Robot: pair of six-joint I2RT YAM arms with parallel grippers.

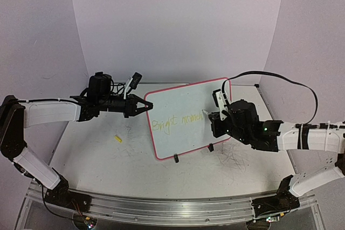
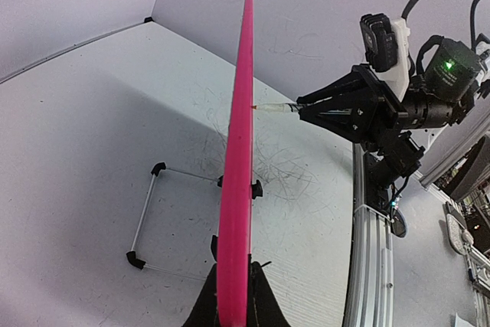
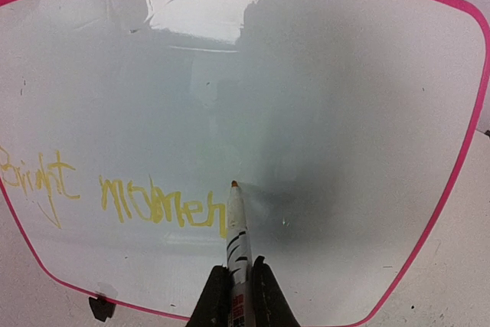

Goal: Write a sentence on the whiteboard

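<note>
Whiteboard (image 1: 178,103) (yellow writing (image 1: 175,121)) — between left gripper (image 1: 146,104) and right gripper (image 1: 214,116)

Marker (image 3: 237,227) rear inside right tool (image 3: 239,269)

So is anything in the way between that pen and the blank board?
Nothing visible. The marker in the right claw has its tip at the whiteboard just past the yellow writing; bare white surface lies beyond.

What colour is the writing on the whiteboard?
Yellow; the sentence shows best in the right wrist view.
</note>
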